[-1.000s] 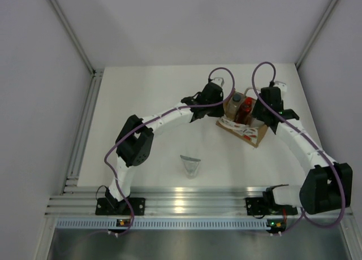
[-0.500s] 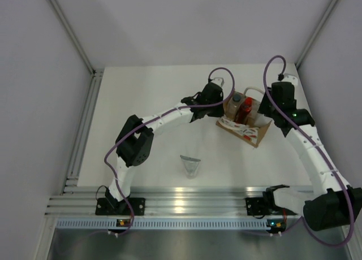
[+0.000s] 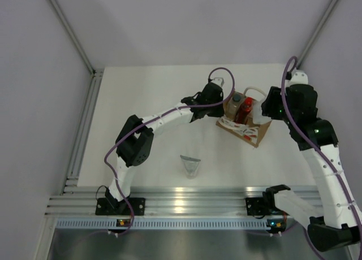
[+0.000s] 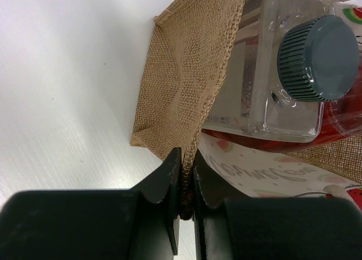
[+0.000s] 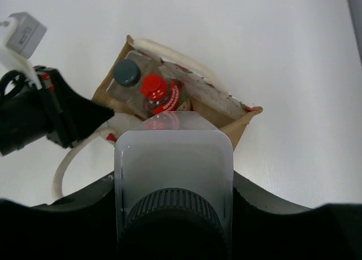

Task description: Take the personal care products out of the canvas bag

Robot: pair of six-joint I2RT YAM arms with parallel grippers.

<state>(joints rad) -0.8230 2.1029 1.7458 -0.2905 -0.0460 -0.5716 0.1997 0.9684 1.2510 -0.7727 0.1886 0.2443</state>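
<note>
- Right gripper (image 3: 263, 111) has lifted clear of the canvas bag (image 3: 244, 131), fingers clamped on the white bottle (image 5: 173, 158) (dark cap nearest the lens).
- Left gripper (image 4: 184, 181) stays pinched on the bag's rim.

Bright, even, diffuse from above; soft faint shadows on the white table (image 3: 141, 90). Hard glare along the near metal rail (image 3: 186, 195). Crisp on the canvas bag (image 4: 186, 73) weave in the left wrist view, dark and soft on the left gripper (image 4: 185, 164). Blurred, perhaps from sheer closeness, on the white bottle (image 5: 172, 158) before the right wrist lens.
</note>
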